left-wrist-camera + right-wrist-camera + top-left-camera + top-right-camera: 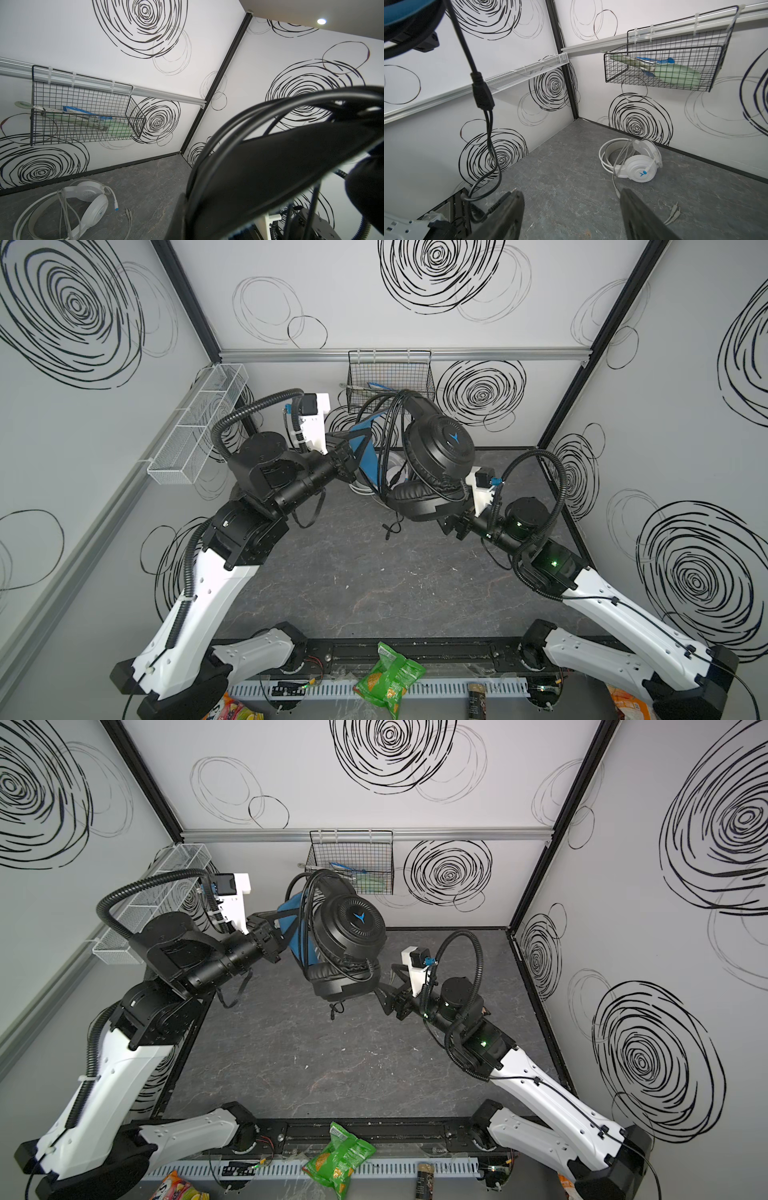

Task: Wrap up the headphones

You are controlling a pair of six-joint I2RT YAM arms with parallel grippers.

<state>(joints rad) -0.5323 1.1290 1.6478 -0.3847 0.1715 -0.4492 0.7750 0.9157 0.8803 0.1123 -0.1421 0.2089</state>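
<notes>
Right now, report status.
Left gripper shut on black headset, lifted. Right gripper open, empty. Black cable end dangles beside it. White headset lies apart.

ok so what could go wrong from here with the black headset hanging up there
1. Only the left gripper holds the black headset, by its headband. The right gripper is open and empty, so the cable loops over the band may slacken and slide off.
2. The loose cable end dangles right by the right gripper's finger and could snag when that arm moves.
</notes>
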